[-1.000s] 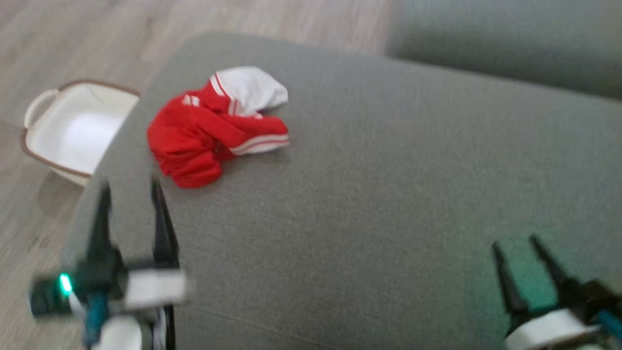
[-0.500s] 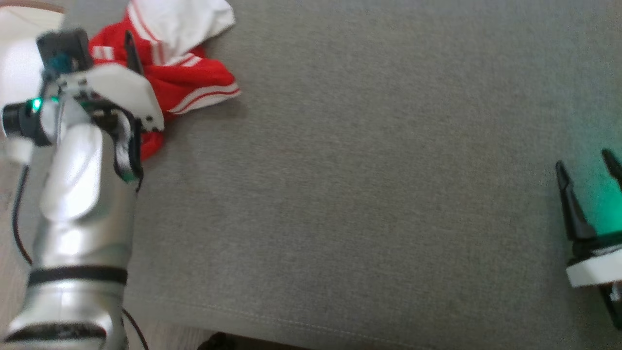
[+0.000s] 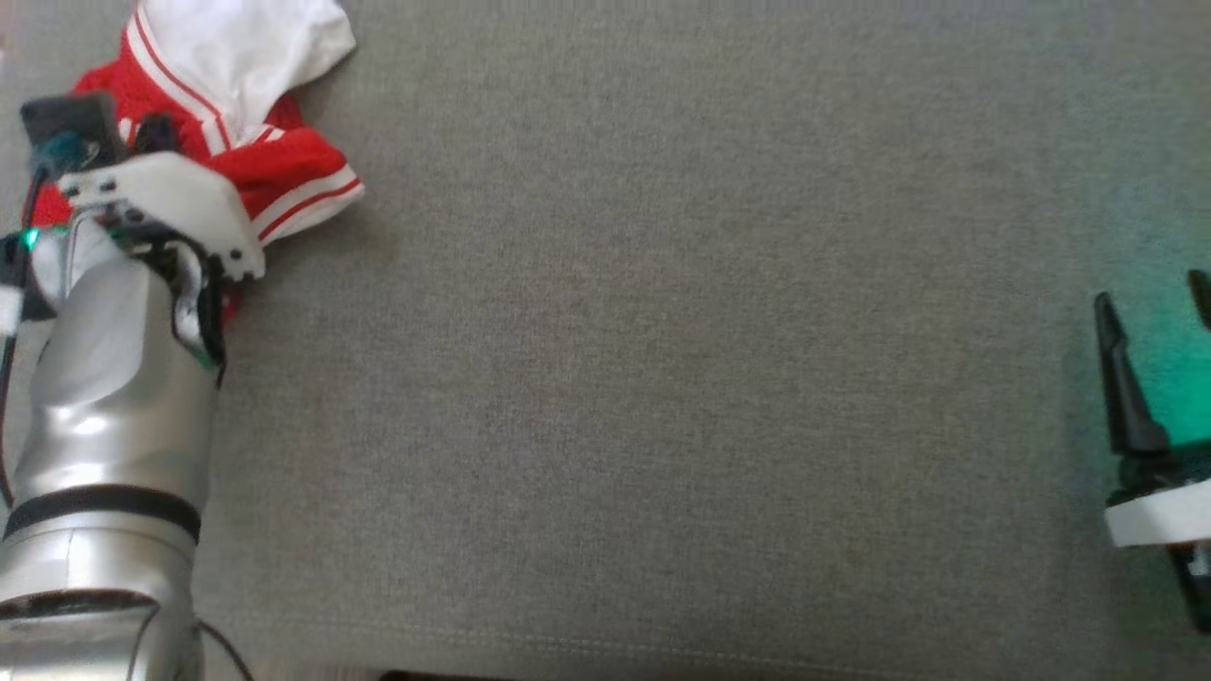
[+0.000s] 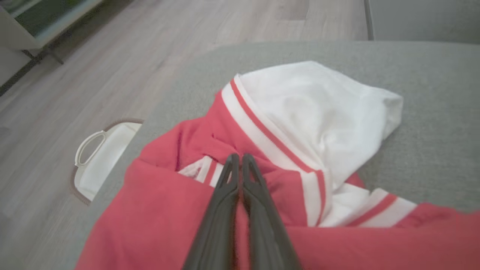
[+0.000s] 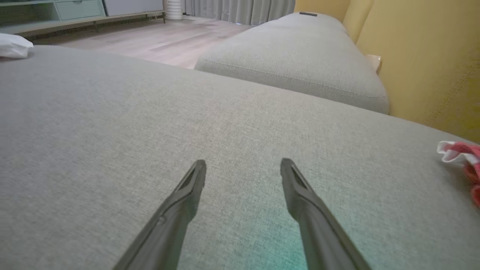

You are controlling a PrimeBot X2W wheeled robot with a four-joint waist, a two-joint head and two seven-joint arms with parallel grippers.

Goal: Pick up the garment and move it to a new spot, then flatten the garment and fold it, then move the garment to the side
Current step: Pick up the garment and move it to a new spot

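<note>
Left hand (image 4: 237,157) pinched shut on the red-and-white cloth garment (image 4: 300,112); right hand (image 5: 243,162) spread open, well apart from it.

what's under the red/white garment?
The garment lies crumpled on the gray cushion. The left pincer is shut on its red fabric. Anything beneath the folds is covered.

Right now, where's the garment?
Head view: garment bunched at upper left on the grey cushion; left gripper on it, jaws shut on red fabric.
</note>
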